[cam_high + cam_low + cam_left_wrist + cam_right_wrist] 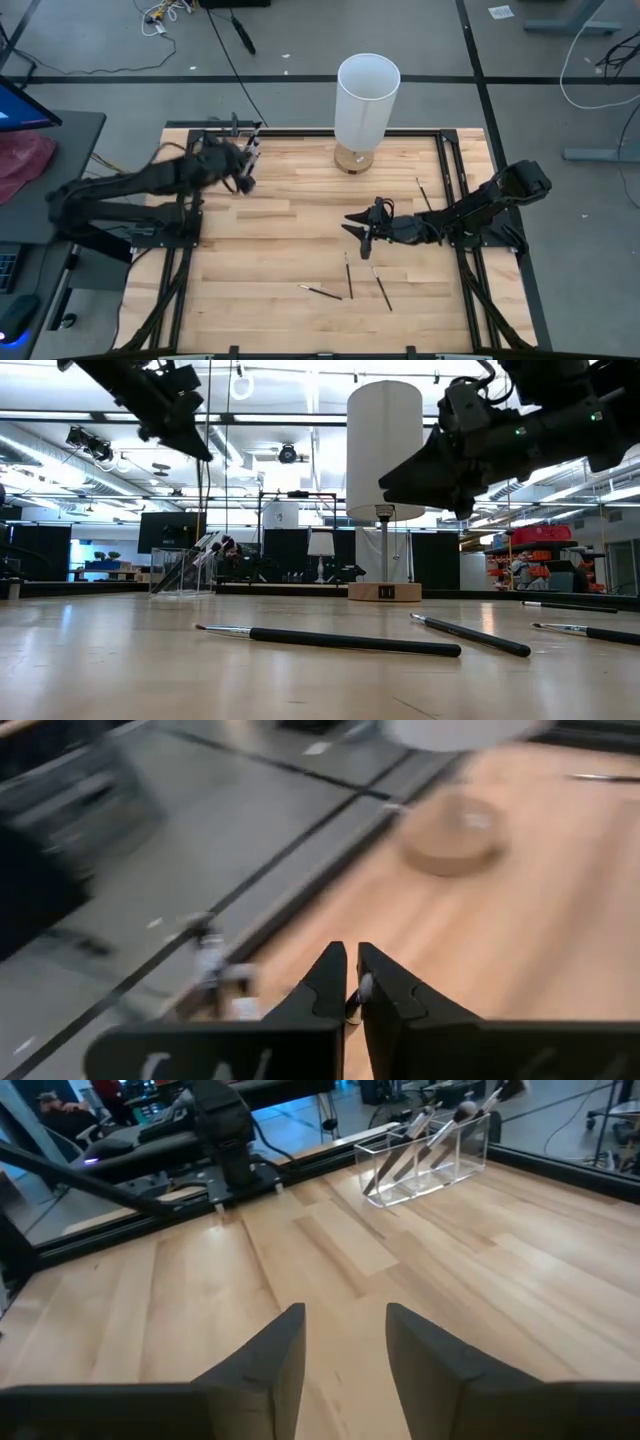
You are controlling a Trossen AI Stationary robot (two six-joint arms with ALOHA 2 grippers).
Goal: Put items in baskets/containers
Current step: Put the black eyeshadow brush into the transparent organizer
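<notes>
Probably a robotics lab: ceiling strip lights (40, 445), floor cables (165, 14), distant storage shelves (535, 555).

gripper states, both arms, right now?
Left gripper: closed, near the clear container; a thin brush held.
Right gripper: open, empty, above the table.

Brushes (425, 1142) in container (428, 1168) — table's (300, 225) far-left corner

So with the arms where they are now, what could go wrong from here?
1. The left gripper hangs, fingers shut, right by the clear plastic container of brushes; a careless move could knock it.
2. The right gripper, fingers open and empty, may pinch badly on the thin dark brushes lying flat on the wood.
3. The tall white lamp stands near both arms.
</notes>
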